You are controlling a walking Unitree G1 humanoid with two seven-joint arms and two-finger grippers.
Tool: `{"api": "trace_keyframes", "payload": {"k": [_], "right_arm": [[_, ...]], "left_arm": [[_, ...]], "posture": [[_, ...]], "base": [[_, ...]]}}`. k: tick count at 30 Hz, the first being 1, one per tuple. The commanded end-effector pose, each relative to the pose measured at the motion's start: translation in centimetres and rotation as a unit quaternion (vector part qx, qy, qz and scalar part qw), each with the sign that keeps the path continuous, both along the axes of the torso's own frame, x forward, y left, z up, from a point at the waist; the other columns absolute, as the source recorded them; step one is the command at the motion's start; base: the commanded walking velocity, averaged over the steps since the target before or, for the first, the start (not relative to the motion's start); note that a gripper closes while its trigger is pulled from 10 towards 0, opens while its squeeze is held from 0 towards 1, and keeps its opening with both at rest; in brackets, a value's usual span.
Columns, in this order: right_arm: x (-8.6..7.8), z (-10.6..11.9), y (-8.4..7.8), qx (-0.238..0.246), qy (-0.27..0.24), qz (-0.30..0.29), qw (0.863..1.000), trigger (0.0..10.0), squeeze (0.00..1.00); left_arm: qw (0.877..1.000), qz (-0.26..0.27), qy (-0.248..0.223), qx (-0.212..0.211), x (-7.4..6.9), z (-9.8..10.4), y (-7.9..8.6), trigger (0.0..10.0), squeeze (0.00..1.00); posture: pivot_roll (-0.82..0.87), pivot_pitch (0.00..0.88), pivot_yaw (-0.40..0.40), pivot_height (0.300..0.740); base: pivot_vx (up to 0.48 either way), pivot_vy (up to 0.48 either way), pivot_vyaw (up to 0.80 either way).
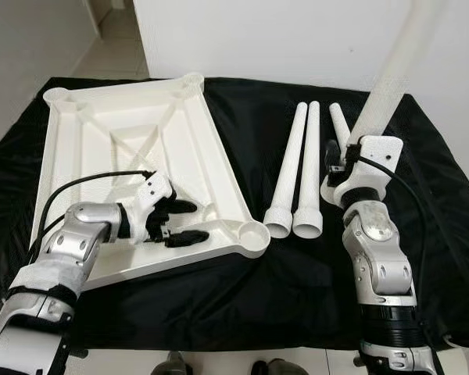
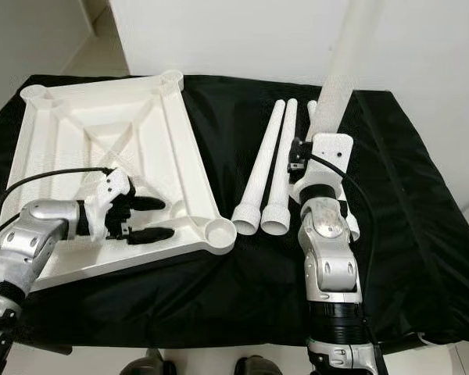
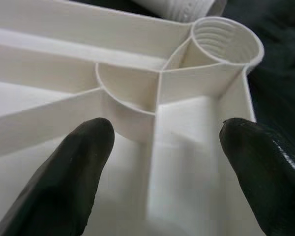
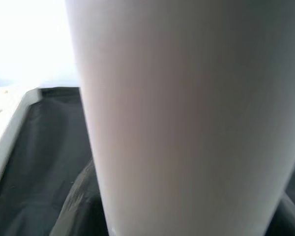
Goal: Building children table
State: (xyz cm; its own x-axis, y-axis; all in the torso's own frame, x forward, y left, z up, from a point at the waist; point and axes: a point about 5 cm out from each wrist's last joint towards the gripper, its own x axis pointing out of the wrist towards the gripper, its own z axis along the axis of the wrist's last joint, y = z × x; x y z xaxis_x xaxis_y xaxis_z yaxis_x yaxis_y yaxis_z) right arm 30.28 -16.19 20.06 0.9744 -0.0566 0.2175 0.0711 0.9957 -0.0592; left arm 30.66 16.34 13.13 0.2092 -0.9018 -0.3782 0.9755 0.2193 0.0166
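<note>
We see the white tabletop point(image 1: 133, 148) lying upside down on the black cloth point(image 1: 297, 289) that covers the worktop, ribs and corner sockets facing up. It sits on our left side, w/ its near right corner socket point(image 1: 254, 233) closest to the loose legs.

Left hand point(image 1: 180, 222) is low over the tabletop's near edge, fingers point(image 3: 69, 177) spread apart, pinching nothing; the wrist view looks straight at that threaded corner socket point(image 3: 226, 42) just ahead of the fingertips.

Right hand point(image 1: 340, 160) is raised on our right side & holds one white leg point(image 1: 395, 70) upright, tilted a bit; the leg runs up past the top of the frame and takes up most of the right wrist view point(image 4: 187, 118). Fingers mostly hidden behind the leg, but clamped on it.

Two more legs point(image 1: 293, 176) lie side by side, touching, on the cloth btwn tabletop & right arm, wide ends toward us. A third leg point(image 1: 338, 125) lies just beside them, partly hidden by the right hand.
</note>
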Motion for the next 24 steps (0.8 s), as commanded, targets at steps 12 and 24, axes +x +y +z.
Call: {"api": "trace_keyframes", "payload": {"k": [12,24], "right_arm": [[0.0,0.1,-0.4,-0.009,0.002,-0.002,1.000,10.0,0.00],[0.0,0.1,-0.4,-0.011,0.002,-0.004,1.000,10.0,0.00]], "left_arm": [[0.996,-0.074,0.058,-0.001,-2.8,-1.1,-0.9,10.0,0.00],[0.998,0.035,-0.002,0.054,-0.6,-3.0,-2.4,10.0,0.00]], "posture": [[0.02,0.048,-0.012,0.740],[0.01,0.053,-0.008,0.740]], "base": [[0.000,0.000,0.00],[0.000,0.000,0.00]]}}
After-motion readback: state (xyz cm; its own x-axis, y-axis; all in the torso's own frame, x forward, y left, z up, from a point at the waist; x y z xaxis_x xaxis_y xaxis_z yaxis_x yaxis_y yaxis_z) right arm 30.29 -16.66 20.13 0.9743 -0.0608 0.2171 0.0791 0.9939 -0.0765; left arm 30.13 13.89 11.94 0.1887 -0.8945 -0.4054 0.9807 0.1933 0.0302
